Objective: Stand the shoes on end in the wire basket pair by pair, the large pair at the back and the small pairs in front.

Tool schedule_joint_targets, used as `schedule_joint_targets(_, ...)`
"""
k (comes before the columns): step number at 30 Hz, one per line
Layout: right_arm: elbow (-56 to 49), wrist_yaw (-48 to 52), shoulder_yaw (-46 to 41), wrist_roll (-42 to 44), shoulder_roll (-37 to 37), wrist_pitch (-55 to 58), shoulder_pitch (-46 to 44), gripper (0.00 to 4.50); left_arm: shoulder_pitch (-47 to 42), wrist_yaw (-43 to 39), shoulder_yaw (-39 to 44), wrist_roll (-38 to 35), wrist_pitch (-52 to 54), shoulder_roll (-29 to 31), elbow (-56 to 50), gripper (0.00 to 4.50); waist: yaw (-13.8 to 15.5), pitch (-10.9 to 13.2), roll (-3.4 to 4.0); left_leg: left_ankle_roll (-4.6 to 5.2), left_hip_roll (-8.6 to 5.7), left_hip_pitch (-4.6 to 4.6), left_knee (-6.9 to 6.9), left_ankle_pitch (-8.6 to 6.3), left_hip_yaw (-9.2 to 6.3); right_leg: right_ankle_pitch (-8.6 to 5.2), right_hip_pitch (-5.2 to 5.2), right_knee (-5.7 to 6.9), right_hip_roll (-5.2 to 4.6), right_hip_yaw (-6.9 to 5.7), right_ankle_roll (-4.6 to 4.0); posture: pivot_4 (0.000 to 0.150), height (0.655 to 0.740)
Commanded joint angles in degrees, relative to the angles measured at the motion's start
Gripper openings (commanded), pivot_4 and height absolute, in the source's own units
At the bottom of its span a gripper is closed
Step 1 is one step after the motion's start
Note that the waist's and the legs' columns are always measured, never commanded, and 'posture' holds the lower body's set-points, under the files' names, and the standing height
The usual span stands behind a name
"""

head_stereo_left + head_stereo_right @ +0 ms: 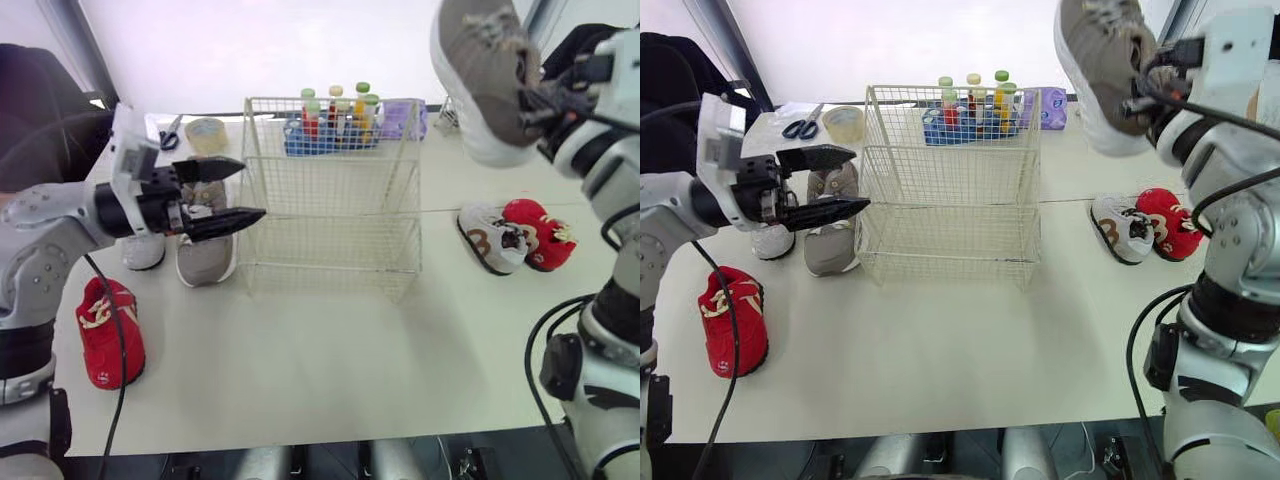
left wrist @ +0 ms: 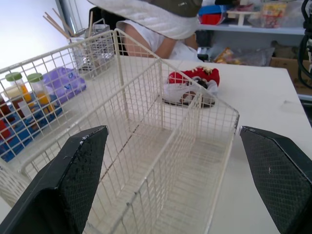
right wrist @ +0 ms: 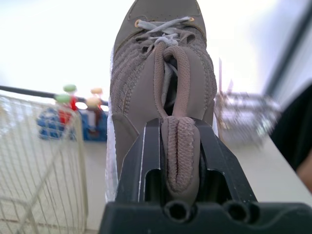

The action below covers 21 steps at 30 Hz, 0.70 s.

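Holding the big grey shoe (image 1: 480,70) high above the desk (image 1: 330,370), the right end effector (image 3: 178,126) pinches its heel. I think it should go slowly over the empty wire basket (image 1: 330,190) and stand the shoe at the back. The left end effector (image 1: 250,190), spread wide beside the basket, could steady it.

Top of the wire basket (image 1: 950,190) stands open: free entry from above. Left wall crowded: left gripper (image 1: 861,180), fingers spread, just beside it, grey shoe (image 1: 830,245) alongside. Close behind, bottle rack (image 1: 970,120). High over the back right corner, large shoe (image 1: 1100,70) clamped in right gripper (image 3: 179,165). Open room on the table (image 1: 940,350) in front.
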Motion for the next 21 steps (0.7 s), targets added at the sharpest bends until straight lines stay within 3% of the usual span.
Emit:
schedule_joint_targets(1,3.4,17.7,3.8,1.8,-6.0,-18.6,-6.3,0.19,-4.5,-0.6,3.5,-1.1,1.0,2.0,4.7,4.50,-0.5,0.1,0.00,0.01,0.00,0.00,0.00,0.00,0.00,0.00,-0.01,0.01,0.01,0.00,0.02,0.150,0.7400)
schedule_joint_targets(5,11.2,34.4,11.4,-1.7,-10.1,-38.0,-9.7,0.19,-9.1,-1.6,6.0,-3.8,5.9,5.1,11.7,4.50,-1.2,0.2,-0.05,0.05,0.05,0.00,-0.03,-0.02,0.01,0.04,-0.02,0.01,0.09,-0.06,0.18,0.150,0.7400)
schedule_joint_targets(10,19.7,45.0,18.8,-6.9,-8.4,-59.5,-12.8,0.19,-12.8,-3.1,8.5,-6.0,11.1,9.5,16.5,4.50,-1.0,0.3,-0.18,0.05,0.05,0.00,0.08,-0.03,0.02,0.06,-0.01,0.04,0.07,-0.06,0.25,0.150,0.7400)
schedule_joint_targets(21,32.0,47.2,23.9,-12.9,0.0,-83.7,-18.0,0.19,-11.3,-2.8,10.3,-7.5,16.2,10.4,15.3,4.50,-0.7,0.6,-0.38,-0.49,-0.01,-0.02,0.06,0.12,-0.01,0.09,-0.06,0.05,0.01,0.00,0.29,0.150,0.7400)
